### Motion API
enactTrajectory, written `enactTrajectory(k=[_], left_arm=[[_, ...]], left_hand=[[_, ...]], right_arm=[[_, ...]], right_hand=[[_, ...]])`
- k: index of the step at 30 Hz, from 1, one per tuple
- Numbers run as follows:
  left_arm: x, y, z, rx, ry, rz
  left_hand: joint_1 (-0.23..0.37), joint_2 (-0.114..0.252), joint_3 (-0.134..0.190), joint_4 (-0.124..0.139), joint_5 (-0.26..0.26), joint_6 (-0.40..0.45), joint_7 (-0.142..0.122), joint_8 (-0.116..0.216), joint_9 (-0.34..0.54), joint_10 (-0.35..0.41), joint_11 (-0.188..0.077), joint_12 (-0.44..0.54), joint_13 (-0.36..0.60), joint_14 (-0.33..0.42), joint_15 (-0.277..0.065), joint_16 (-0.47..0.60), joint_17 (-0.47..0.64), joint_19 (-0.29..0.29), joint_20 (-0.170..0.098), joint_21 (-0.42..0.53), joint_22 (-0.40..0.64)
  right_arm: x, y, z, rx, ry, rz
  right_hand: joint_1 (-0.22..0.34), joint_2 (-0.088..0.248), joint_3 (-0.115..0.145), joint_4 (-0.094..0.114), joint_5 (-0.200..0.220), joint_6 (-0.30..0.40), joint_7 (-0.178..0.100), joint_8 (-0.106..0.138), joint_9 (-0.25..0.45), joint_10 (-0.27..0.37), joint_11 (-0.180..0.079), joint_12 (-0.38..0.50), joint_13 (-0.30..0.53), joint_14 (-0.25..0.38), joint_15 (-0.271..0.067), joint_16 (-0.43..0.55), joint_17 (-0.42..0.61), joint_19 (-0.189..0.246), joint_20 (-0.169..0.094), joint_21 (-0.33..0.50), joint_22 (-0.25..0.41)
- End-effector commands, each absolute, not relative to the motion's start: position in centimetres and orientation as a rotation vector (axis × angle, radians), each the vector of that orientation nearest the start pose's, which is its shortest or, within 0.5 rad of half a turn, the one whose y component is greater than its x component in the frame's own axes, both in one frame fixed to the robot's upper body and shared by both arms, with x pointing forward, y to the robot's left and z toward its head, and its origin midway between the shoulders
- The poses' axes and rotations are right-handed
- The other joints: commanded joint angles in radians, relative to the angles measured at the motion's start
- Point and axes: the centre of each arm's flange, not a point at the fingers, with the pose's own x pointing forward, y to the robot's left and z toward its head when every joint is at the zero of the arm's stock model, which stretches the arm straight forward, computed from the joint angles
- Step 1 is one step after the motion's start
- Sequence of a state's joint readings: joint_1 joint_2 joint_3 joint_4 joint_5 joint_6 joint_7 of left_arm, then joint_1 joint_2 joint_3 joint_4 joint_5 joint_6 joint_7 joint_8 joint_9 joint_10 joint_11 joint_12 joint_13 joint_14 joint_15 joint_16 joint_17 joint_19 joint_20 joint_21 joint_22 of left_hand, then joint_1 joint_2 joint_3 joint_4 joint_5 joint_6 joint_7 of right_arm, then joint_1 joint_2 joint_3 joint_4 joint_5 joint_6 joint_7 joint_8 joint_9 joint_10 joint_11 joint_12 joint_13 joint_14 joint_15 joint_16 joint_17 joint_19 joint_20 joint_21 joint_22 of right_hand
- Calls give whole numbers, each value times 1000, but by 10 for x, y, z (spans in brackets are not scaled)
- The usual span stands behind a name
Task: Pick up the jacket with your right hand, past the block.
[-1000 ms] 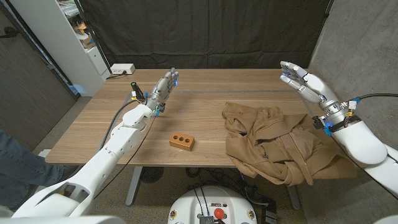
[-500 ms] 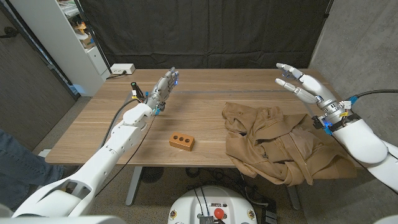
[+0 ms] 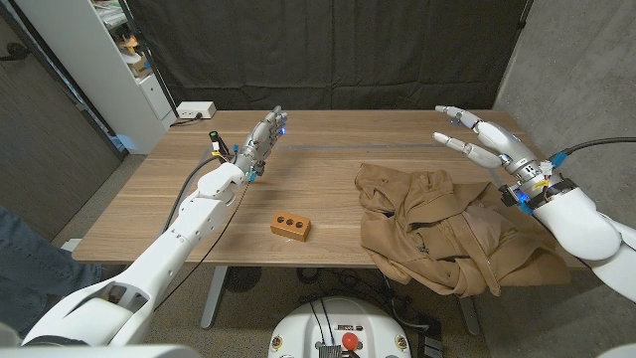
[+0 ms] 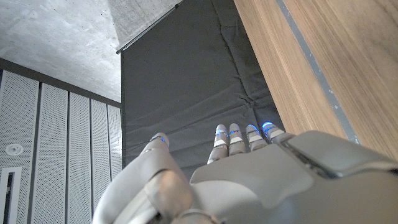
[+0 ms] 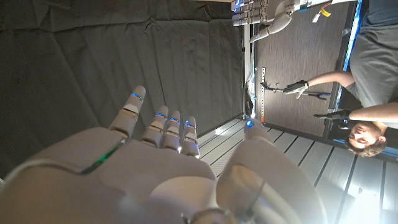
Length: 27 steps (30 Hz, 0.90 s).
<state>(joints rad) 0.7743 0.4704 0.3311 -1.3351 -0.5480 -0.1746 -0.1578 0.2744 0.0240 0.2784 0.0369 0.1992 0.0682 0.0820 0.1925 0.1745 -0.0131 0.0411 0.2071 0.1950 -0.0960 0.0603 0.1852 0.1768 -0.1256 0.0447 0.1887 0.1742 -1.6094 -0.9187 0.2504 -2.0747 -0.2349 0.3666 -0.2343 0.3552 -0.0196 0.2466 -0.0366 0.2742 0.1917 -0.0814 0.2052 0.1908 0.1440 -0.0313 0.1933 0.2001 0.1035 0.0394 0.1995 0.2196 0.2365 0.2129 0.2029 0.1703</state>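
A tan jacket (image 3: 447, 227) lies crumpled on the right half of the wooden table (image 3: 328, 149), part of it draped over the near edge. A small brown block (image 3: 290, 225) with dark holes sits left of it, near the front edge. My right hand (image 3: 482, 139) hovers above the jacket's far right part, fingers spread and holding nothing; the right wrist view shows the same hand (image 5: 168, 162) with fingers apart. My left hand (image 3: 261, 144) is raised over the table's left part, fingers straight and together, empty, also in the left wrist view (image 4: 249, 168).
A white power strip (image 3: 196, 109) lies at the table's far left corner. A white shelf unit (image 3: 119, 60) stands left of the table. A black curtain (image 3: 328, 50) hangs behind. A person (image 5: 367, 68) stands off to the side in the right wrist view.
My right hand has tipped forward and moved slightly left and down toward the jacket, fingers now pointing left. The left hand, block and jacket have not moved.
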Motion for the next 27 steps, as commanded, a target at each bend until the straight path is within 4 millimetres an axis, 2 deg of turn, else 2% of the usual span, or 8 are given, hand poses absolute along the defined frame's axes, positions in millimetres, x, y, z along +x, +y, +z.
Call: enactTrajectory(k=[1, 11, 27], left_arm=[[656, 262, 17, 65, -602, -331], [656, 266, 16, 57, -606, -329], [656, 269, 19, 62, -606, -328]], left_hand=[[5, 10, 1, -5, -4, 4, 5, 0, 4, 3, 3, 4, 3, 1, 3, 3, 4, -8, 0, 5, 5], [5, 11, 1, -7, -5, 7, 6, 0, 4, 3, 2, 5, 3, 2, 3, 3, 4, -8, 0, 5, 5], [5, 12, 2, -9, -6, 10, 7, 0, 4, 4, 2, 5, 2, 1, 1, 2, 4, -9, 2, 5, 5]], right_arm=[[414, -331, 10, -1218, -956, -26], [416, -323, 9, -1312, -888, 5], [405, -320, 10, -1416, -810, 18]], right_hand=[[21, 3, 6, -14, 11, 6, -12, 6, 1, -2, -9, 1, 0, -1, 13, -1, 0, 10, 1, -4, 2], [53, -3, 14, -39, 14, -3, -18, 0, 1, -30, 0, -7, -1, -24, 32, -6, -6, 5, 3, -10, 2], [91, -19, 20, -71, 16, -51, -4, -15, 2, -75, 29, -12, -1, -50, 51, -6, -12, -5, 3, -15, 2]])
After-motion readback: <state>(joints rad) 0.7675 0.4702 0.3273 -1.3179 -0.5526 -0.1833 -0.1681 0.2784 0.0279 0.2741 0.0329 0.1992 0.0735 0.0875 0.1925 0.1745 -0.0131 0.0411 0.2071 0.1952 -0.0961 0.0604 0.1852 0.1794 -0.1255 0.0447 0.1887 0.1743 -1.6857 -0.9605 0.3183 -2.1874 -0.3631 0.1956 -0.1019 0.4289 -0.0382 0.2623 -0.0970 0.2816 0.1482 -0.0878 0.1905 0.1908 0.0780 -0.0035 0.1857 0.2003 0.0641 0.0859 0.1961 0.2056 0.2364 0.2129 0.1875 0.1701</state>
